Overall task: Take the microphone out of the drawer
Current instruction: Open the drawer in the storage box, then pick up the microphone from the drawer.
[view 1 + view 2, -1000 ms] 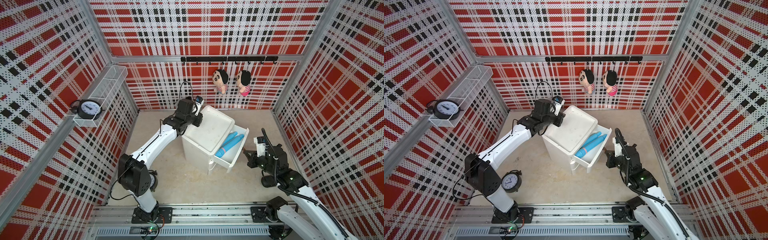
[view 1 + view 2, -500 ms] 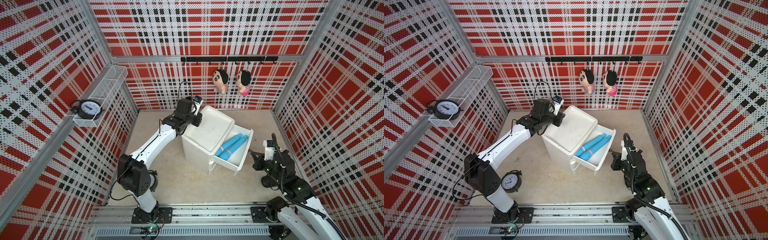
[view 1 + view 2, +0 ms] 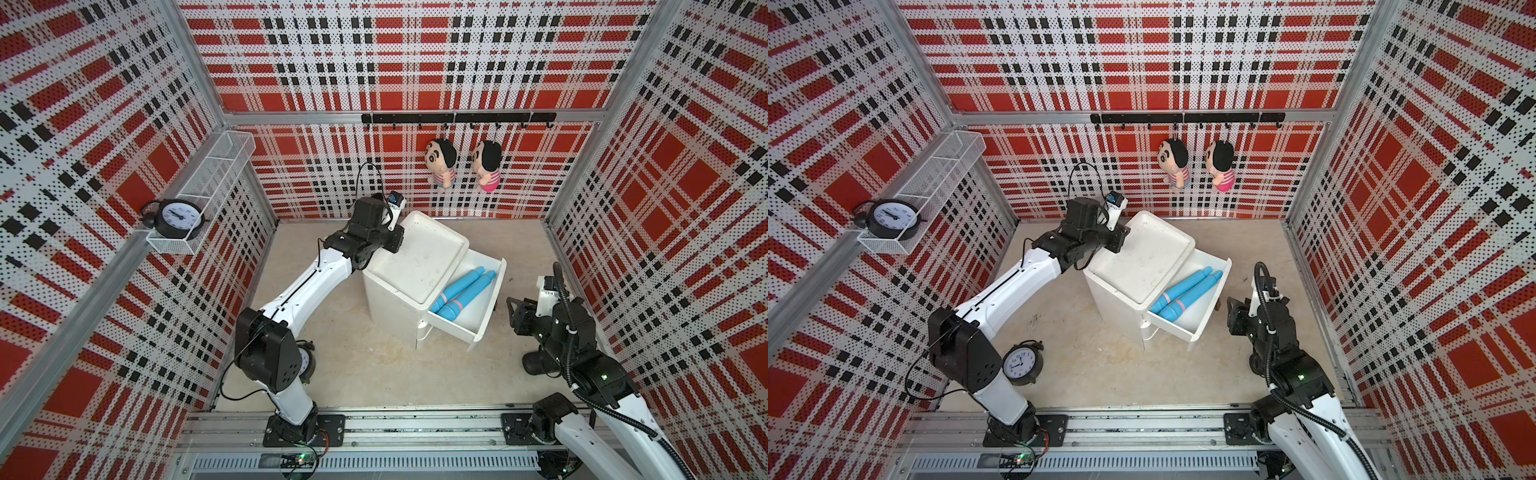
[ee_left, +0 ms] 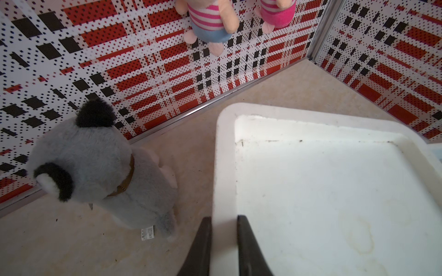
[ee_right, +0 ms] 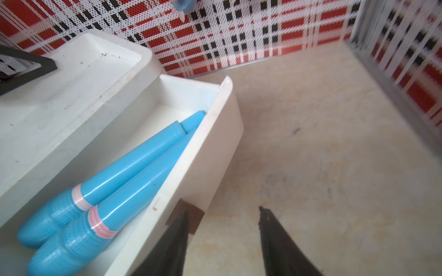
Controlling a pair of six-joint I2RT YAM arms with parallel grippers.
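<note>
Both top views: the drawer (image 3: 492,299) stood pulled out of the cabinet (image 3: 415,266) toward 4 o'clock. Two blue microphones (image 3: 463,291) lay side by side inside, heads toward 7 o'clock. The right gripper (image 3: 512,309) hovered at 3 o'clock of the drawer, apart from it. Left wrist view: the left gripper (image 4: 224,218) was clenched on the cabinet's raised rim. Right wrist view: the right jaws were parted and empty, just outside the drawer front. Judgement: the microphones looked like light, rigid, glossy plastic. The tapered handle would likely be slippery; the ribbed head or banded neck should give surer purchase.
</note>
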